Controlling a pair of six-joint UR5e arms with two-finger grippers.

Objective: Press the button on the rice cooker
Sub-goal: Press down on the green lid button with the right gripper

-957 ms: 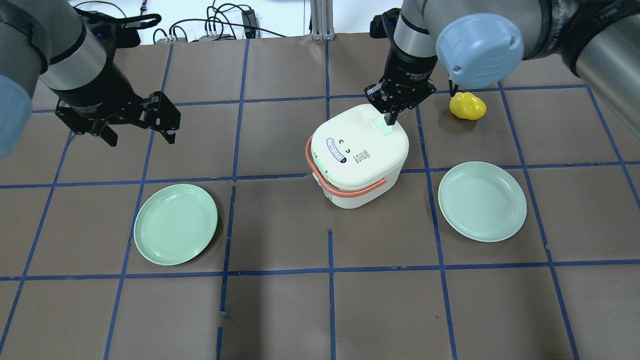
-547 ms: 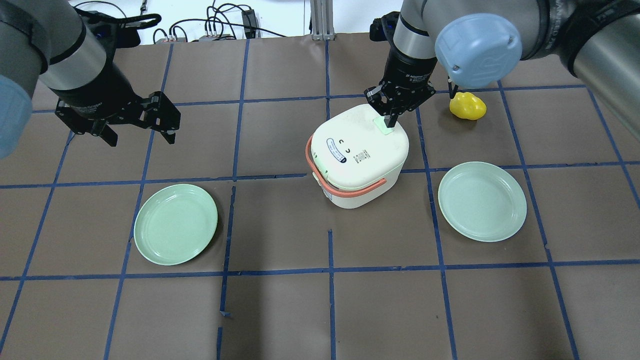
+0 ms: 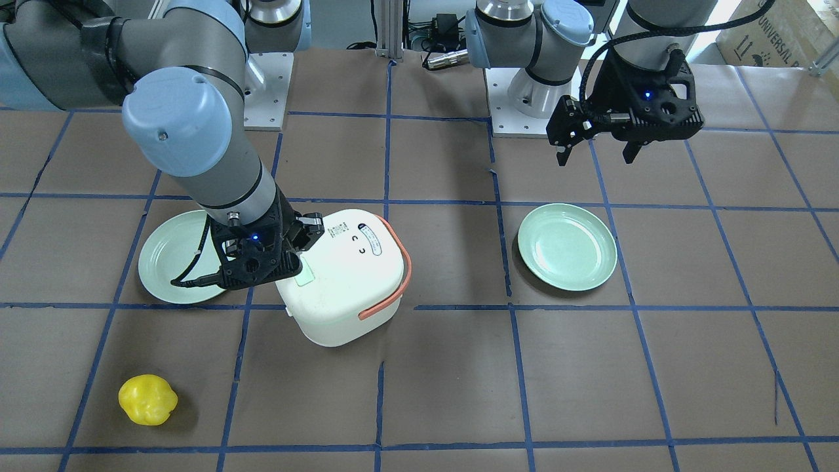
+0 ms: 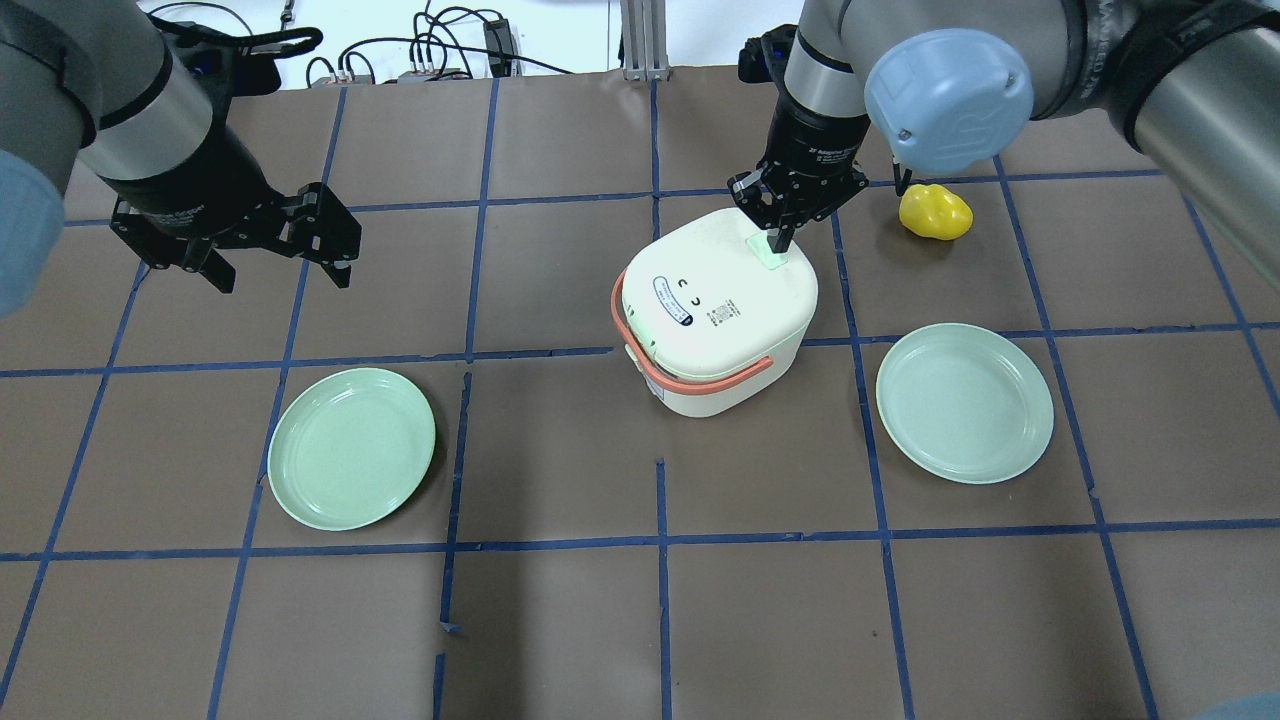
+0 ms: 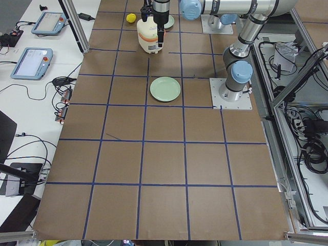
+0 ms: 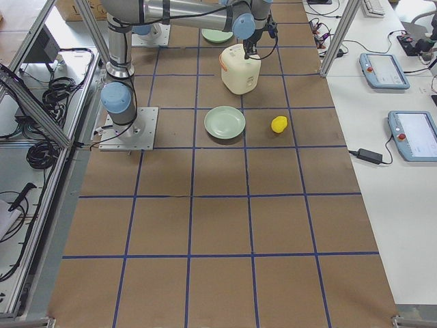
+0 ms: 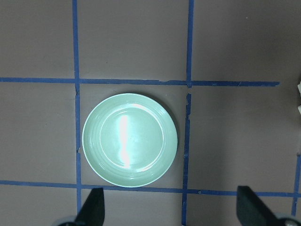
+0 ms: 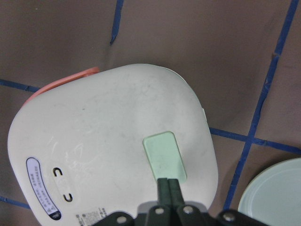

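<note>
The white rice cooker (image 4: pixel 715 315) with a salmon-orange handle (image 4: pixel 700 378) stands mid-table with its lid down; it also shows in the front view (image 3: pixel 344 282) and the right wrist view (image 8: pixel 108 141). A mint-green button (image 8: pixel 163 157) sits on the lid's far right part (image 4: pixel 768 251). My right gripper (image 4: pixel 781 238) is shut, its fingertips (image 8: pixel 168 184) together on the button's edge. My left gripper (image 4: pixel 275 268) is open and empty, held above the table at the far left, well away from the cooker.
Two mint-green plates lie on the table, one front left (image 4: pixel 351 447) and one right of the cooker (image 4: pixel 964 402). A yellow pepper-like object (image 4: pixel 934 212) lies just right of my right gripper. Blue tape lines cross the brown table.
My right arm has shifted slightly left, the gripper staying shut on the button. The cooker and my left arm have not moved.
</note>
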